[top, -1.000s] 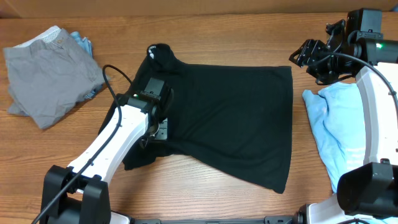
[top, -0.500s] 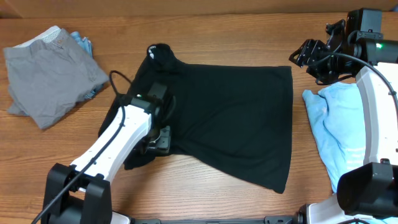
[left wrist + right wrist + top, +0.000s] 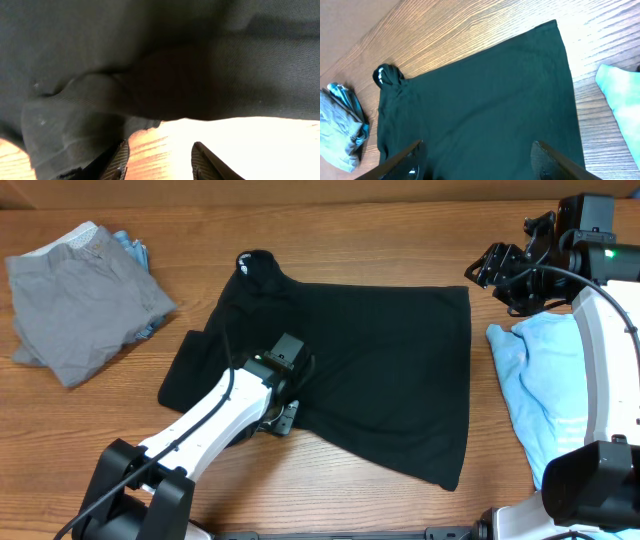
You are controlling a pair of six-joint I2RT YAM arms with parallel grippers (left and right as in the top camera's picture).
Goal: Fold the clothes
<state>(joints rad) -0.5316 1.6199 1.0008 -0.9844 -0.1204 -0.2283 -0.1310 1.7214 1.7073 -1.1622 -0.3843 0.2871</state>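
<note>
Overhead: black T-shirt (image 3: 370, 360) lies spread on the wooden table (image 3: 330, 230), mid-field. Its collar end points to the far left, with a tiny white label (image 3: 245, 265) on it. The hem runs down the right side. The near edge is uneven and slopes toward the near right corner.

Left gripper (image 3: 283, 418) is low at the shirt's near-left edge, the white arm reaching in from the near side. In the left wrist view the two fingers (image 3: 119, 161) stand apart with bare wood between them. Nothing is pinched. A rumpled fold of black cloth lies just ahead of the tips and runs down beside the left finger; whether it touches that finger cannot be made out.

Right gripper (image 3: 497, 275) is raised at the far right, just beside the shirt's far-right corner and apart from it. Right wrist view: both fingers (image 3: 405, 162) are spread wide and empty, with the whole shirt below and ahead of them.

Grey garment (image 3: 80, 300) is bunched at the far left, just a narrow gap from the shirt, with a bit of blue cloth (image 3: 132, 250) showing at its far edge. Light-blue tee (image 3: 540, 380) is heaped at the right, near the hem but not touching it, partly under the right arm.
</note>
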